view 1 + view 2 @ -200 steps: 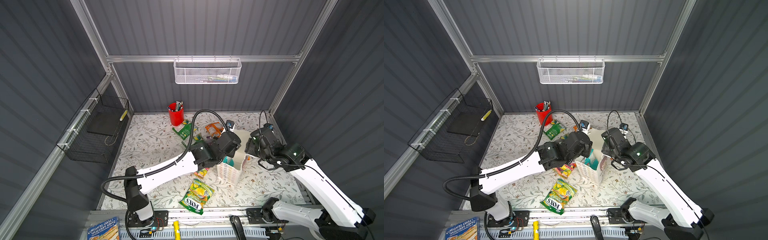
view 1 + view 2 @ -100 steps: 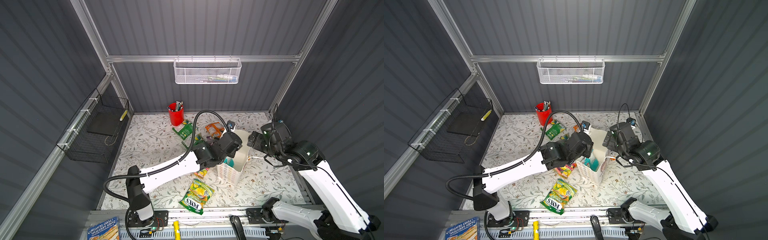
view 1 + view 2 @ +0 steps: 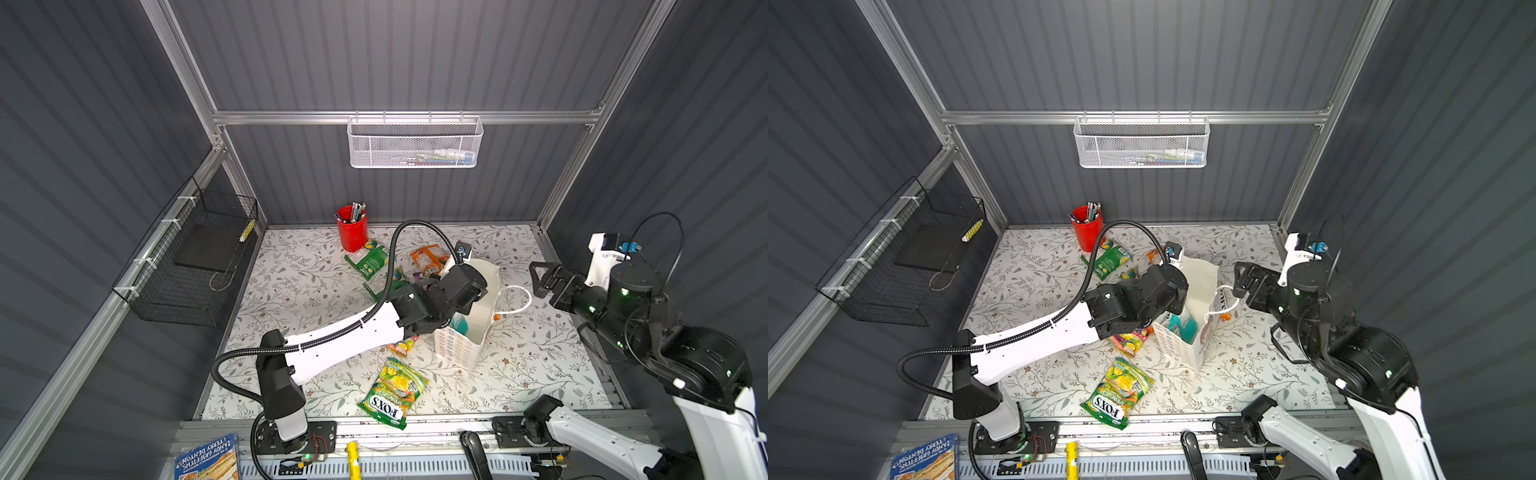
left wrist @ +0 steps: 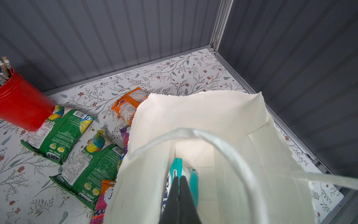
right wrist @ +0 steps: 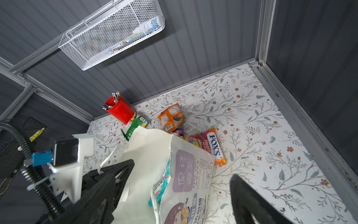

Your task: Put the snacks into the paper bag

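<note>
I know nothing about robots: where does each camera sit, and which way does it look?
Top views: twin eyes high over the near edge, looking down at the table; left arm and right arm show.
Left wrist: on the left arm, looking into the paper bag; left hand, shut above a teal snack, shows.
Right wrist: on the right arm, facing the bag's printed side; open right hand shows.
Shared: both wrist views show the red cup and orange snack.
</note>
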